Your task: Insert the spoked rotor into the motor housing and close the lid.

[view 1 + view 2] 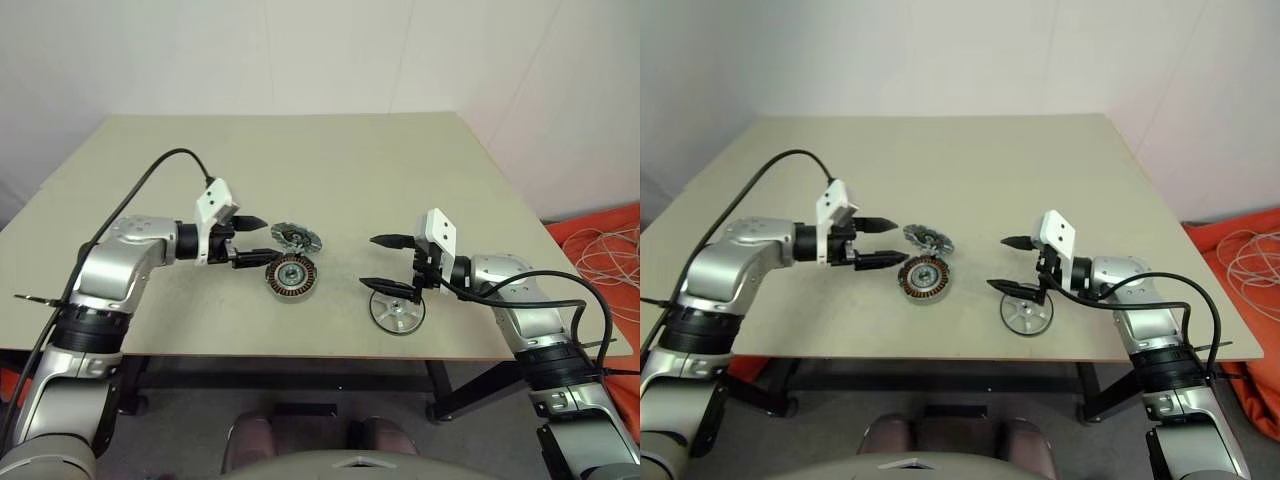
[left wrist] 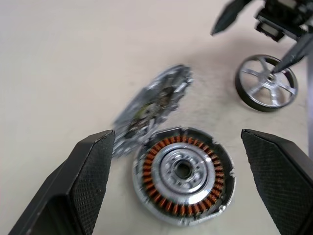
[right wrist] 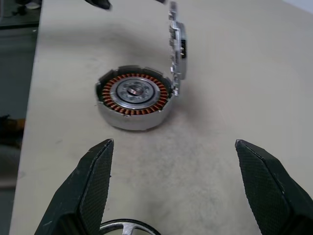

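Head views are giving the whole table (image 1: 300, 150) and both arms. The housing (image 1: 291, 277) is sitting left of centre near the front edge. The lid (image 1: 297, 237) is touching its far rim. The rotor (image 1: 397, 310) is lying flat to the right, closer to the front edge.

Left wrist view is adding detail: copper windings are ringing a silver centre in the housing, and the lid is showing blurred. Right wrist view is showing the lid standing on edge against the housing rim, a tilt the head views are barely giving.

Count: one housing, one lid, one rotor, two grippers.

Left gripper (image 1: 250, 242) is hovering just left of the housing, jaws wide, holding nothing. Right gripper (image 1: 381, 263) is hovering above the rotor, jaws wide, holding nothing.

The far half of the table is lying bare; open surface is separating housing and rotor.
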